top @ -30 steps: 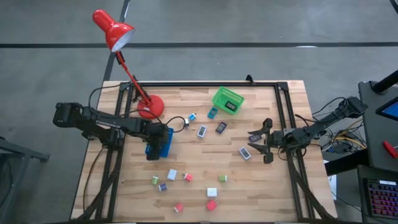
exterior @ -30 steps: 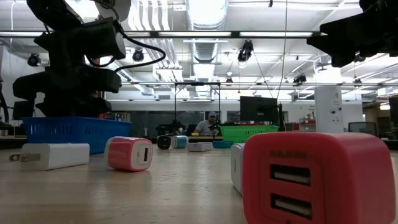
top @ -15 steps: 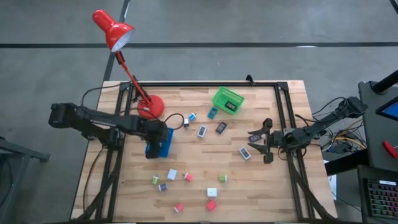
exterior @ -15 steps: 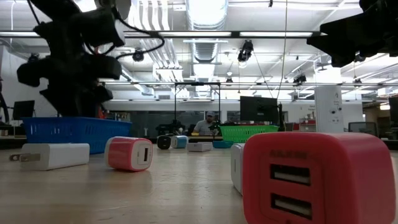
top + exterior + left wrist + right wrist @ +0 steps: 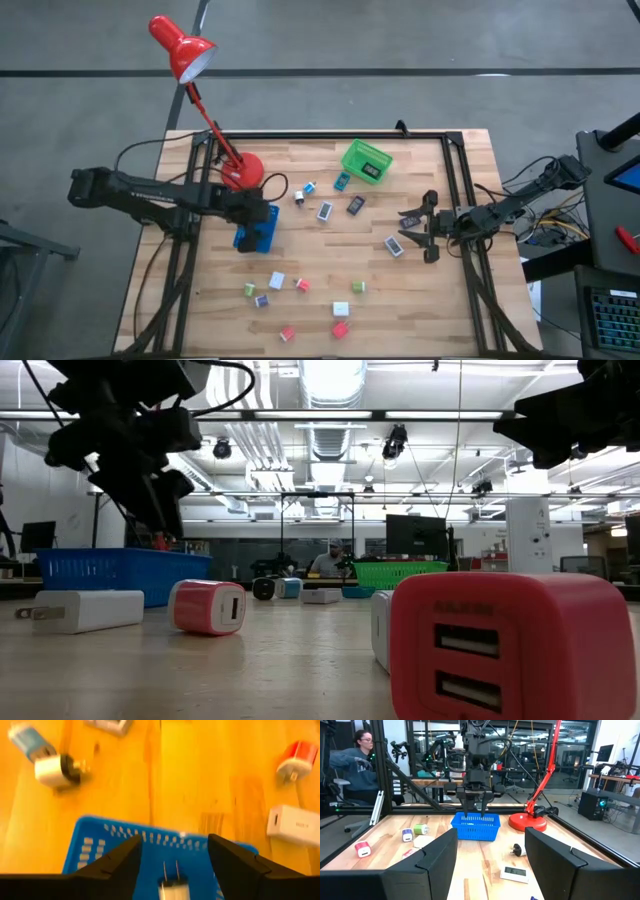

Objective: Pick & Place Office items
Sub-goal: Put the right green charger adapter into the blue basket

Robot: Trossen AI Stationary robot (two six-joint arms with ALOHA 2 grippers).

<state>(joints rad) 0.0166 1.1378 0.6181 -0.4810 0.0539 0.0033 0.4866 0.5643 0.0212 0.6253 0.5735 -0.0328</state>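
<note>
Small charger-like office items lie scattered on the wooden table: white (image 5: 277, 280), red (image 5: 340, 329), green (image 5: 358, 287) and purple (image 5: 261, 300) blocks near the front, flat pieces (image 5: 325, 211) farther back. My left gripper (image 5: 172, 842) hovers open above the blue tray (image 5: 258, 232). A white pronged piece (image 5: 172, 887) lies inside the tray below it. My right gripper (image 5: 415, 228) waits open at the table's right side, beside a pale flat piece (image 5: 394, 246).
The red desk lamp's base (image 5: 242, 172) stands just behind the blue tray, with its cable close by. The green basket (image 5: 366, 160) sits near the far edge. A person (image 5: 357, 762) is seated beyond the table. A few flat pieces lie between tray and right gripper.
My left gripper has risen from the blue tray and drawn slightly toward the far edge, the arm pulling back toward the table's left. The right arm and the pieces on the table have stayed where they were.
</note>
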